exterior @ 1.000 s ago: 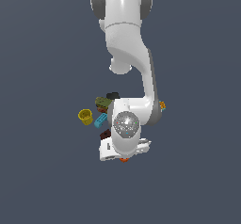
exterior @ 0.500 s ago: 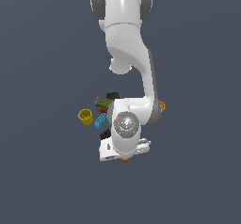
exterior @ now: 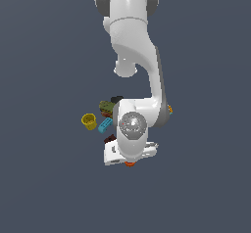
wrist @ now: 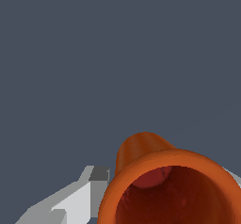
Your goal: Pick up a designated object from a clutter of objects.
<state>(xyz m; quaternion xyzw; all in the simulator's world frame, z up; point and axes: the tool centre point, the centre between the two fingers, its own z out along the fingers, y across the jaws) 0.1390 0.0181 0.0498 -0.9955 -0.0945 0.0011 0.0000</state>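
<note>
orange-red cup (wrist: 167, 190) caught between the fingers of the gripper (exterior: 130, 162), rim toward the wrist camera, base pointing away; only a sliver of orange showing under the hand in the exterior view, nearer than the clutter and apart from it. jaws closed onto the cup's sides, one grey finger (wrist: 80, 197) seen flat against the wall, the other mostly hidden behind the rim. nothing but bare floor beyond the cup in the wrist view, so probably lifted clear, though impossible to confirm from either view.

likely risks from here: tapered, faintly ribbed wall, so a chance of sliding out toward the narrow end under a jerk or a fast swing. thin wall, so possible squashing or tilting under a hard squeeze. yellow cup (exterior: 88, 121), light blue block (exterior: 105, 125), dark red-brown block (exterior: 110, 139) and olive-green lump (exterior: 105, 105) lying just beyond on the far-left side, near enough to be clipped by a low sweep that way.
</note>
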